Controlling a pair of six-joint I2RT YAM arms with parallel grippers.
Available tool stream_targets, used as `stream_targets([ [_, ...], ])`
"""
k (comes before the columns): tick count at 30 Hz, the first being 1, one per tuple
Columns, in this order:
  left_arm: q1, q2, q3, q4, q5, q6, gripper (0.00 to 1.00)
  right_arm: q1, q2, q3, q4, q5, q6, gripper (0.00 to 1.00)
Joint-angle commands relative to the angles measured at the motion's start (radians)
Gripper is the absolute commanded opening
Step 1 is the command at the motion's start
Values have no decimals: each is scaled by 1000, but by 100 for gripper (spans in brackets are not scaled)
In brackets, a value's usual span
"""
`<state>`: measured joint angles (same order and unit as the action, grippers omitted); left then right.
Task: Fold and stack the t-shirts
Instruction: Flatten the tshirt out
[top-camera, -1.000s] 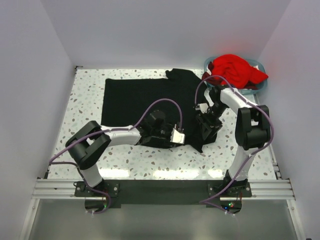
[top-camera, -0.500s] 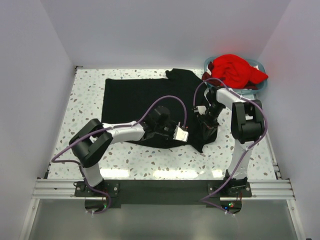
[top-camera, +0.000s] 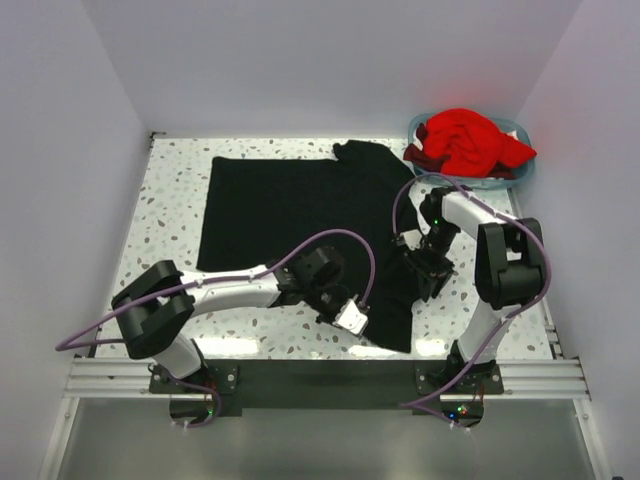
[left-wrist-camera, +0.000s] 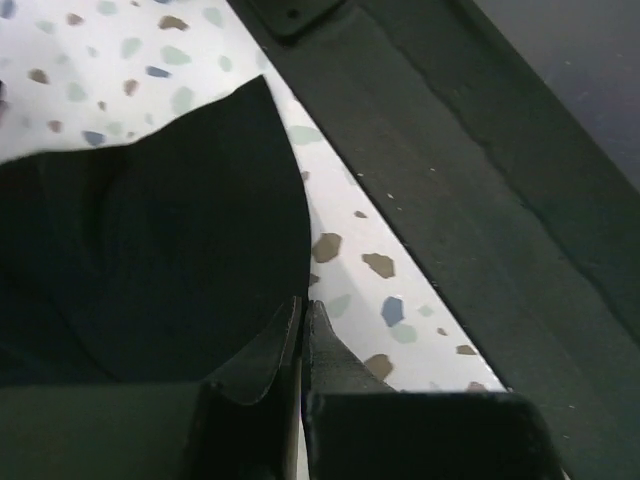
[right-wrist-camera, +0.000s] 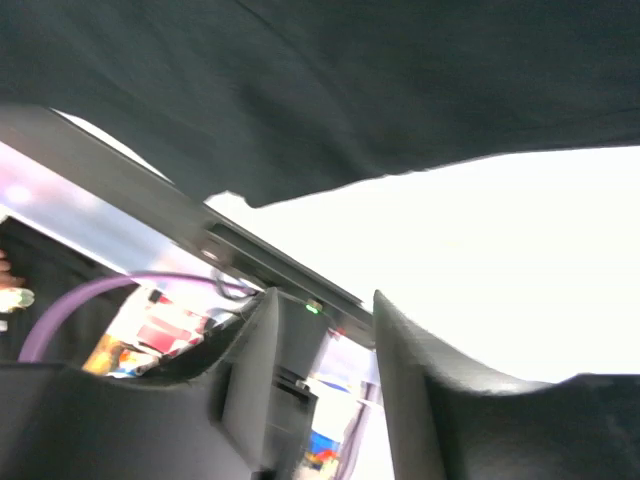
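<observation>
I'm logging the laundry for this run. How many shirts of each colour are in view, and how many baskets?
black t-shirt: 1
red t-shirt: 1
light blue basket: 1
Total: 3

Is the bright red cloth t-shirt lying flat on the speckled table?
No, the bright red cloth t-shirt sits bunched up in the light blue plastic basket at the far right corner.
</observation>
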<state>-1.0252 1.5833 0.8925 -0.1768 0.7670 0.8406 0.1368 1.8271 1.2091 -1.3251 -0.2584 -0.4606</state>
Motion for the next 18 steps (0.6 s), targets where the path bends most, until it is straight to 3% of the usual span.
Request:
stream_targets([
  [1,-9,6,17,-90,64,-3,5,-2,-66,-16,-75,112,-24,49],
  [2,-16,4,25,-107,64,33,16,-2,-77,-11,-75,122,-20,52],
  [3,-16,-15,32,-143,66,54,39,-2,-86,-5,-82,126,-21,53],
  [4,-16,-32,49,-153,66,55,44,-2,-97,4,-82,122,-21,52],
  [7,25,-115,91,-229,89,-7,49,21,-135,59,-92,73,-18,50],
  [10,178,-199,125,-340,120,-51,49,105,-141,76,-89,12,13,45],
  [11,297,-213,126,-378,121,-23,49,130,-147,60,-77,-13,22,45],
  [13,431,-232,135,-533,109,56,48,205,-157,35,-13,10,46,43],
  [14,564,-220,140,-591,94,168,48,219,-152,23,1,5,46,43],
  [18,859,-125,186,-803,-7,385,51,231,-75,43,76,19,60,42],
])
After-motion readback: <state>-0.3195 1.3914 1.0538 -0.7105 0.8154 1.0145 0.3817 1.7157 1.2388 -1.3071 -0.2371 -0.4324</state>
